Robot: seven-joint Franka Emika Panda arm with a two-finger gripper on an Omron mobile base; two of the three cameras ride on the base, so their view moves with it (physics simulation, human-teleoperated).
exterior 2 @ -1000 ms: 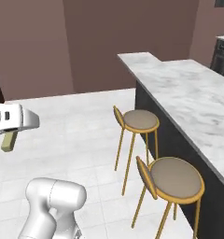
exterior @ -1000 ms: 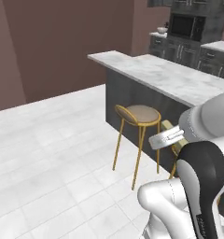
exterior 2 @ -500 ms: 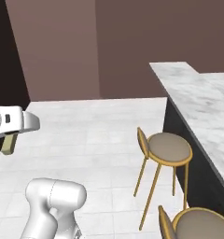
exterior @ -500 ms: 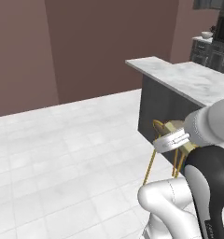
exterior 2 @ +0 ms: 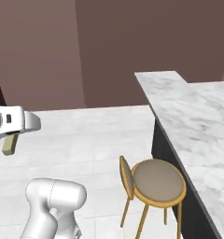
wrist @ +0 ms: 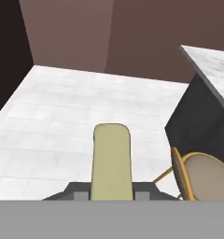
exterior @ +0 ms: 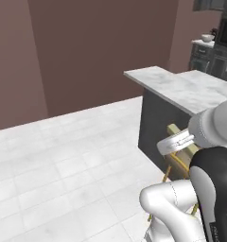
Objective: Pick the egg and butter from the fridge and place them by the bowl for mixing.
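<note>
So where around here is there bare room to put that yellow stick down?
The marble counter looks bare in all views, right up to its corner by the brown wall. The tiled floor is wide open too. It is tighter by the stool, tucked against the counter's dark side. The gripper is holding the butter.

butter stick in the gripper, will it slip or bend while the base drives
The butter looks like a stiff, straight stick, so it probably won't sag. Its smooth faces may be slippery, and the gripper is shut on the middle only, with an end jutting out on each side, so jolts could pivot it. It looks small, likely light.
</note>
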